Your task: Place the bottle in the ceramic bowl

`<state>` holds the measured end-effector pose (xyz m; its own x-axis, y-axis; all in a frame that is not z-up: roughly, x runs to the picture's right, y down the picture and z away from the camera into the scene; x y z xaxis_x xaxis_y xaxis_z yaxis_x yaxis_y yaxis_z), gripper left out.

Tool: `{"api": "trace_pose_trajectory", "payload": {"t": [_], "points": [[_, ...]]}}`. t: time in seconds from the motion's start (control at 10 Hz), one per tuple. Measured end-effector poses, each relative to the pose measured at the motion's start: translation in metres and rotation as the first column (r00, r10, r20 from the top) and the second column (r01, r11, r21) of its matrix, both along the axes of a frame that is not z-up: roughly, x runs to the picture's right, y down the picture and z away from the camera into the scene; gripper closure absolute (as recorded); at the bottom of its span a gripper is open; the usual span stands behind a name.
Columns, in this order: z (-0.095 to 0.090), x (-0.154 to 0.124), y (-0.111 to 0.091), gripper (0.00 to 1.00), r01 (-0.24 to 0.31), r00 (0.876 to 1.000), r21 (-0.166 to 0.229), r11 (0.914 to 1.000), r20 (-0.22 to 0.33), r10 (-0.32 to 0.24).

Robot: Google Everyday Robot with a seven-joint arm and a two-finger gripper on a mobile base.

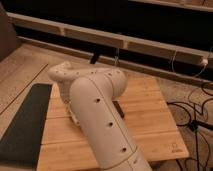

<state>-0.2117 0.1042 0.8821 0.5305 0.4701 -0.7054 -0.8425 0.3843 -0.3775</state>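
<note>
My white arm (97, 115) reaches down across the wooden table (150, 115) and covers most of its middle. Under the wrist, my gripper (75, 118) sits low over the table's left part, mostly hidden by the arm. It is shut, and I cannot see whether anything is between its fingers. The bottle and the ceramic bowl are both hidden behind the arm. A dark sliver (118, 109) shows just right of the arm, but I cannot tell what it is.
A dark mat (25, 125) lies on the floor along the table's left side. Black cables (192, 115) trail on the floor to the right. A long low shelf (125, 42) runs behind the table.
</note>
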Motion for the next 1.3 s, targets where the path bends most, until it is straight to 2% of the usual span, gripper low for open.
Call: {"api": "trace_pose_trajectory", "payload": {"t": [0.1,0.2,0.4,0.5,0.6,0.7,0.9,1.0,1.1,1.3], "points": [[-0.006,-0.009,-0.014,1.00,0.001,1.000,0.035,0.9994,0.017,-0.002],[-0.024,-0.032,-0.047,1.00,-0.002,0.998,0.120,0.9928,0.060,-0.005],[-0.044,-0.042,-0.087,1.00,-0.013,0.997,0.217,0.9760,0.076,-0.004],[-0.056,-0.035,-0.117,1.00,-0.023,0.998,0.285,0.9583,0.061,0.006],[-0.060,-0.028,-0.131,1.00,-0.031,0.999,0.313,0.9493,0.045,0.017],[-0.064,-0.009,-0.154,1.00,-0.043,0.999,0.357,0.9331,0.010,0.042],[-0.068,0.024,-0.185,1.00,-0.061,0.996,0.418,0.9066,-0.040,0.085],[-0.068,0.040,-0.200,1.00,-0.091,0.991,0.452,0.8875,-0.048,0.126],[-0.069,0.062,-0.215,1.00,-0.142,0.979,0.483,0.8641,-0.061,0.196],[-0.069,0.089,-0.228,1.00,-0.206,0.956,0.513,0.8332,-0.078,0.284]]}}
